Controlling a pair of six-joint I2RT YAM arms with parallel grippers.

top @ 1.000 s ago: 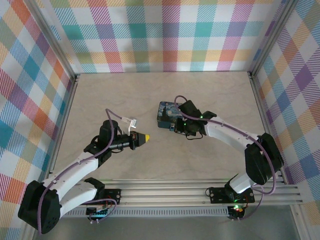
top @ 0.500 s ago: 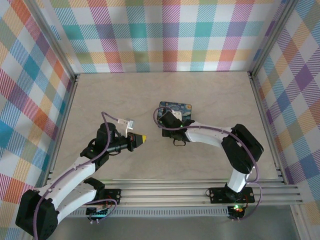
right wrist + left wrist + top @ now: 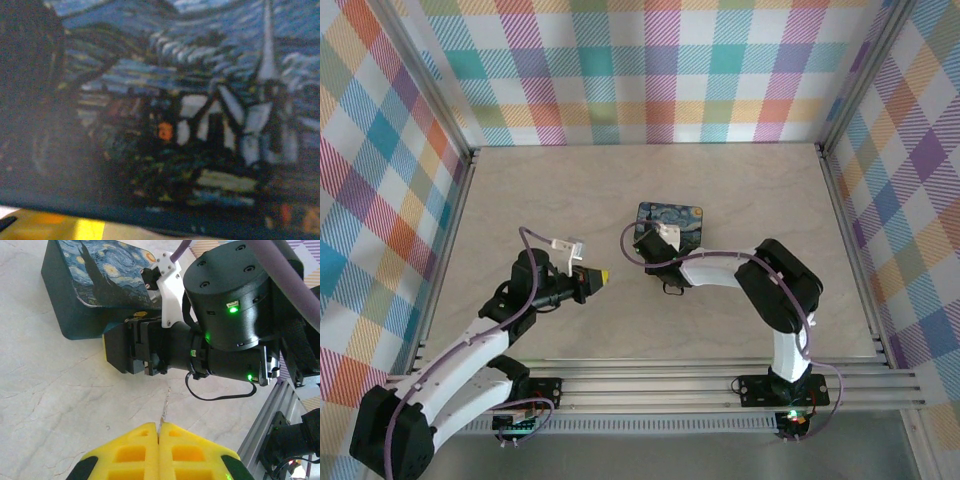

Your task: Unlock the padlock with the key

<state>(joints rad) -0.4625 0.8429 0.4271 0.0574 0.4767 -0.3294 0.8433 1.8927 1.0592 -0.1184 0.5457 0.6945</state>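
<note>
While the top camera is too far off for small stuff, the layout's clear: left claw (image 3: 605, 274) out over bare worktop (image 3: 540, 190), right claw (image 3: 642, 241) right up against the near-left corner of the Starry Night box (image 3: 682, 215). Left wrist cam: yellow fingers (image 3: 190, 450) clenched on a thin sliver, apparently the key (image 3: 164, 405) edge-on, pointing at the right claw. Right wrist cam: blurry box artwork up close, so there's no telling whether that claw is released or clenched.
</note>
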